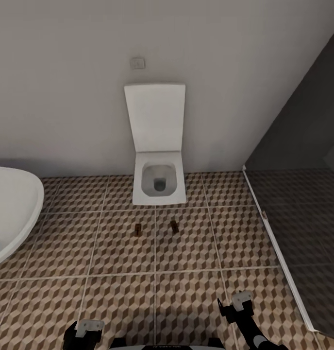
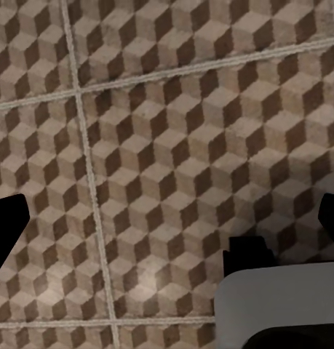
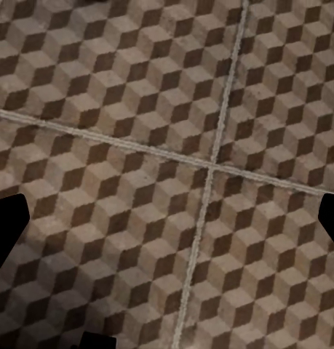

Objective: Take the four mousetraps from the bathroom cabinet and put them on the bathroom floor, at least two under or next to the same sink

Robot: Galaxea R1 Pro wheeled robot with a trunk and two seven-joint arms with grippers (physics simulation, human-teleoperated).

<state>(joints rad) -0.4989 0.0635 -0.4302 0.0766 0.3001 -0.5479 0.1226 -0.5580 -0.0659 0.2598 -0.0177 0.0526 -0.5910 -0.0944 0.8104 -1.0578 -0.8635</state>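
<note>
Two mousetraps lie on the bathroom floor point(image 1: 186, 272) in front of the white toilet: one small tan board point(image 1: 138, 229) and another point(image 1: 174, 226) a short way to its right, about one tile from the bowl. My left gripper point(image 1: 83, 329) and right gripper point(image 1: 235, 304) hang low at the near edge of the head view, well short of both traps. In the left wrist view the left gripper point(image 2: 167, 225) is open over bare tiles. The right gripper point(image 3: 167, 218) is open too, with nothing between its fingers. The cabinet and the sink are out of view.
A white square toilet point(image 1: 158, 182) with its lid up stands against the far wall. The rim of a white oval bathtub point(image 1: 14, 214) curves in at the left. A dark glass shower screen point(image 1: 303, 218) with a white sill closes off the right.
</note>
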